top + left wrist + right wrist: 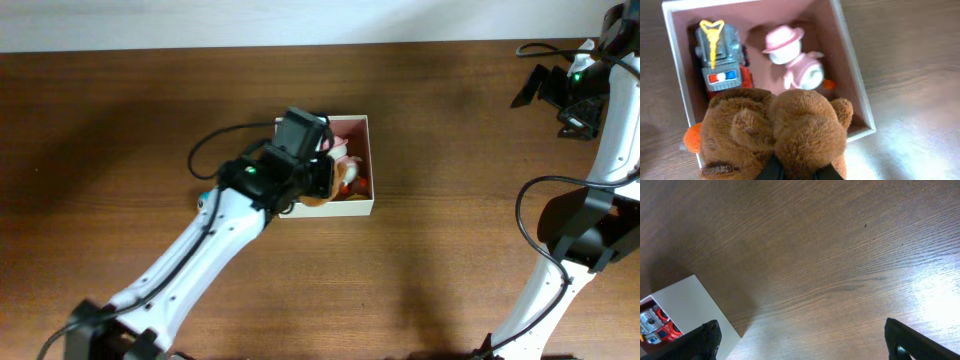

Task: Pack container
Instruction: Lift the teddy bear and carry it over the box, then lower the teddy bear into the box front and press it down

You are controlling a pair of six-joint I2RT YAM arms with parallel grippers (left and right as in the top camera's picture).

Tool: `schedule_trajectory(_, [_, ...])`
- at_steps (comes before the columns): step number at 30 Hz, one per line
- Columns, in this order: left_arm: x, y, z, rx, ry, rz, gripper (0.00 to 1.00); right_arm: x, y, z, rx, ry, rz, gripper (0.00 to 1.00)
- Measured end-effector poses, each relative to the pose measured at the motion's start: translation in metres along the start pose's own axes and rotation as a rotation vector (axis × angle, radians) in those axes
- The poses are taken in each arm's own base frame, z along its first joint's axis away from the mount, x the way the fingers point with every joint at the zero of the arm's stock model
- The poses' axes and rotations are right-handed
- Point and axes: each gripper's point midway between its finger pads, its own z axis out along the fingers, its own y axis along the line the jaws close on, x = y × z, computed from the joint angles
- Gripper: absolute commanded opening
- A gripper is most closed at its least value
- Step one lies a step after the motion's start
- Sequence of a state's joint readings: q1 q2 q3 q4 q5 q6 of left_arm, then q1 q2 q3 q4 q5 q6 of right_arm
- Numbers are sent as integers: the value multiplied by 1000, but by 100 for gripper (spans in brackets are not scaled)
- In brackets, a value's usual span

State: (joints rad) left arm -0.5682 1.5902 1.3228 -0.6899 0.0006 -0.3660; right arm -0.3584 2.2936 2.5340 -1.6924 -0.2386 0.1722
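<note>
Overhead, container: I see the container point(372, 165) near the middle of the bench point(450, 250), open top up, toys inside.
Overhead, left arm: it reaches in from the lower left, and the left pincer point(320, 180) is over the container's left side, with brown fur showing under it.
Overhead, right arm: the right pincer point(540, 88) hangs by the far right edge, well apart from the container.
Left wrist, grip: the jaws are nearly closed on a brown plush bear point(790, 130), which covers part of the container's near wall. I cannot tell whether the bear rests on anything.
Left wrist, contents: a grey and red toy robot point(720, 55) lies along one wall, and a pink figure in a pink hat point(792, 60) sits just beside it.
Right wrist, grip: the fingers stand spread wide at the frame's two lower corners, with only bare bench between them.
Right wrist, container: one cream corner shows at lower left, the toy robot visible inside.
</note>
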Motion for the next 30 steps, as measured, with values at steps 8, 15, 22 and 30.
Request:
schedule_trajectory(8, [7, 24, 29, -154, 17, -116, 2, 0, 0, 0, 0, 0, -1, 99])
schedule_trajectory(15, [2, 30, 29, -188, -16, -153, 50, 0, 0, 0, 0, 0, 0, 99])
schedule_trajectory(22, [-4, 29, 29, -188, -42, -171, 75, 0, 0, 0, 0, 1, 0, 99])
schedule_trajectory(30, [-9, 27, 29, -178, -62, -171, 72, 0, 0, 0, 0, 0, 0, 99])
